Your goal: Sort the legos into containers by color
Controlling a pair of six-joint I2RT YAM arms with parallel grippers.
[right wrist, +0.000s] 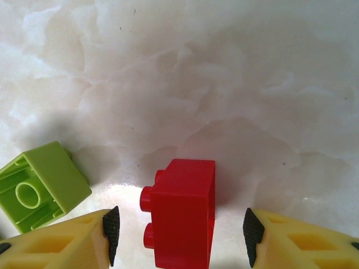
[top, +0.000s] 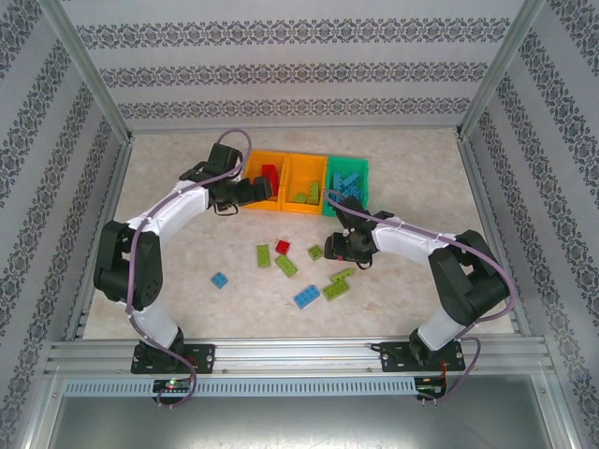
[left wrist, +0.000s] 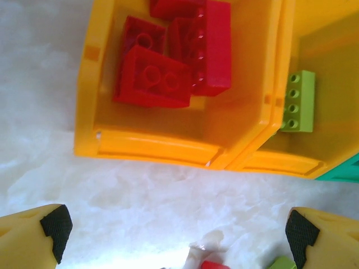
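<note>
Two grippers are hovering over the table [top: 421,187].
Left gripper [left wrist: 176,230] is gaping before the far-edge orange bin [left wrist: 168,148]; right gripper [right wrist: 179,232], unclenched, is straddling a red brick [right wrist: 182,190].

Top view overhead; wrist views close, downward; all share tabletop [top: 421,178].

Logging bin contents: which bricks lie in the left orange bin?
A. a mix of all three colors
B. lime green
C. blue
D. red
D: red bricks lie in the left orange bin, while a lime brick sits next door in the middle bin.
</note>
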